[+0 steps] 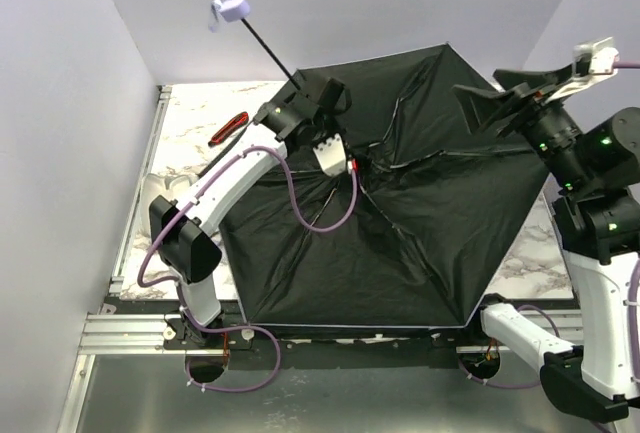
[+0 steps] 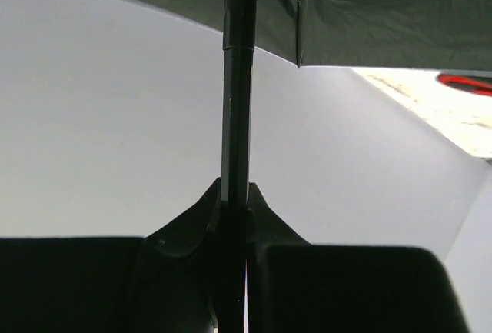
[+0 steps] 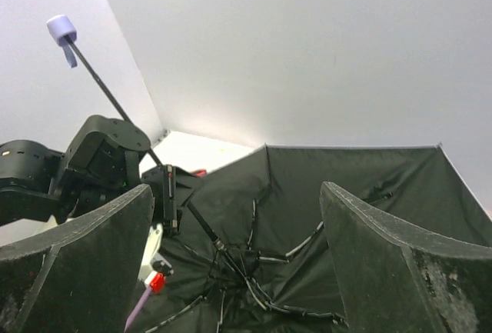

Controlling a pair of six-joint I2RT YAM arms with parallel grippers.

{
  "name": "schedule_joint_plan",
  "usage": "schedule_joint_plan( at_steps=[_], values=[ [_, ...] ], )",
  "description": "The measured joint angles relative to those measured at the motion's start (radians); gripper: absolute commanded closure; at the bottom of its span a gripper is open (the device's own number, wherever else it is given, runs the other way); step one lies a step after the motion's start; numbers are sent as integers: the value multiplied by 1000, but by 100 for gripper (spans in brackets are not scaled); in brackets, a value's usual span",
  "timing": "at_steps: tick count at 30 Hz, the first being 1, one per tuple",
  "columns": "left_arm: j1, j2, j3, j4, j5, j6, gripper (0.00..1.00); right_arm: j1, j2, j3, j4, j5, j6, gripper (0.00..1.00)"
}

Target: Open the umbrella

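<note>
umbrella [image 1: 430,233]: lies lining-up at the centre of the top view; its outer face is underneath, unseen.
worktop [image 1: 190,123]: only marble strips show left and right of the canopy; the rest is covered.
shaft [image 2: 237,118]: leaves the left wrist view by the top edge; lower end lost between the dark jaws.
left gripper [image 2: 234,194]: body cut off by the bottom edge of its wrist view.
red-handled object [image 1: 228,129]: upper left of the top view, lower end clear of the left arm [image 1: 215,188], too small to identify.
right gripper [image 3: 237,191]: both fingers cut by the bottom edge of its wrist view.
right arm [image 1: 600,203]: runs off the right edge of the top view.
</note>
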Motion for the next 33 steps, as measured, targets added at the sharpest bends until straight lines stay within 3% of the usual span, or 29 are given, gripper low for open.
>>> schedule_joint_plan(
  at_steps=[6, 10, 20, 23, 29, 33],
  values=[
    [19, 111, 474, -154, 50, 0, 100, 0, 50, 164, 29, 1, -5, 8],
    [41, 146, 606, -165, 59, -35, 100, -5, 57, 205, 44, -5, 0, 10],
    [45, 140, 554, -170, 100, -359, 100, -6, -19, -6, 24, -290, -12, 19],
    [37, 83, 457, -111, 153, -410, 100, -6, 13, -11, -26, -310, -61, 21],
    [9, -177, 26, 105, 213, -306, 100, -5, 186, 175, -185, -283, -248, 30],
    [-32, -209, -14, 155, 190, -241, 100, -6, 315, 352, -314, -245, -370, 30]
  ],
)
